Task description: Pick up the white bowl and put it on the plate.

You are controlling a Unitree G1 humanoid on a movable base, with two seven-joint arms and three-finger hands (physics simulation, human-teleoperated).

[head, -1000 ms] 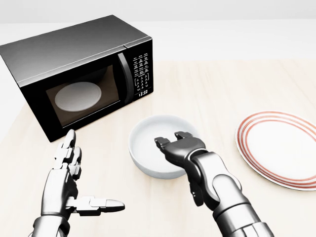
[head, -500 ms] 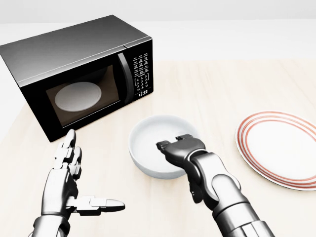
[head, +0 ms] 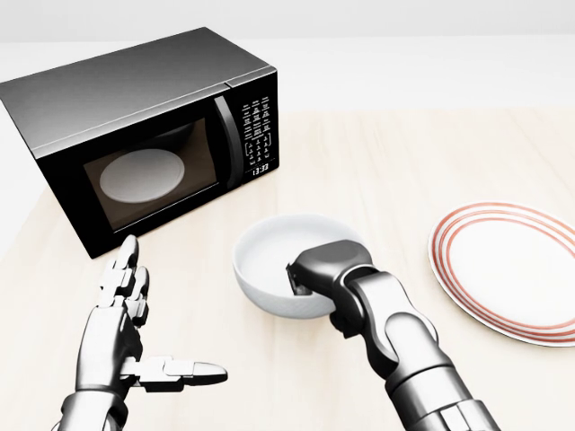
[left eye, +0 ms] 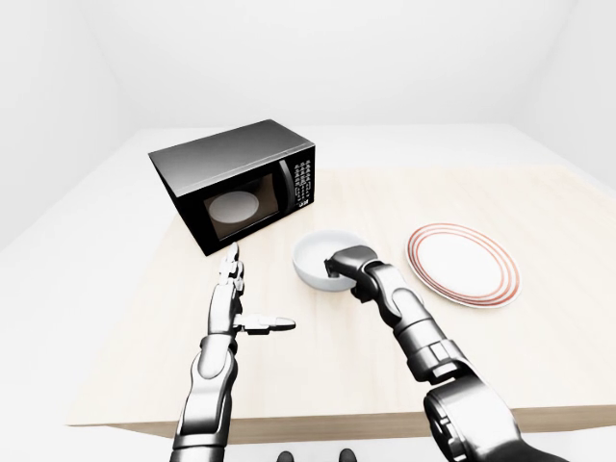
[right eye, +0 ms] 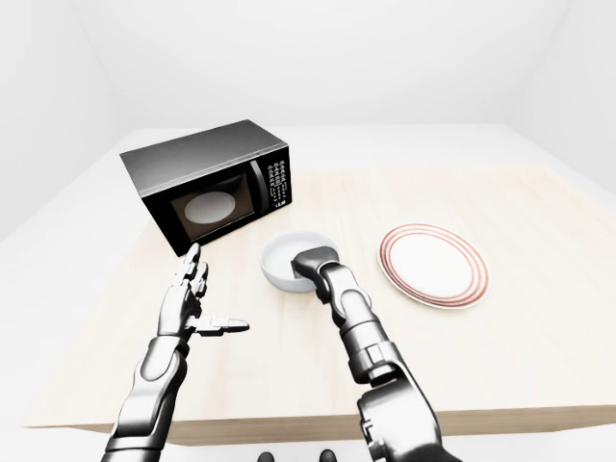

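The white bowl (head: 274, 259) sits at the middle of the head view on the light wooden table (head: 386, 162). My right hand (head: 322, 268) is closed over the bowl's near right rim, fingers curled inside and out. The bowl looks slightly tilted, its right side raised. The plate (head: 508, 268), white with red rings, lies flat at the right, apart from the bowl. My left hand (head: 135, 328) hovers open at the lower left, fingers straight and thumb pointing right, holding nothing.
A black microwave (head: 144, 135) with a shut door stands at the upper left, a white turntable showing through its window. The table's near edge (left eye: 318, 423) runs below both arms in the left-eye view. White walls surround the table.
My right hand's fingers have curled shut over the bowl's rim, and the bowl has tipped and shifted slightly. The left hand has stayed still.
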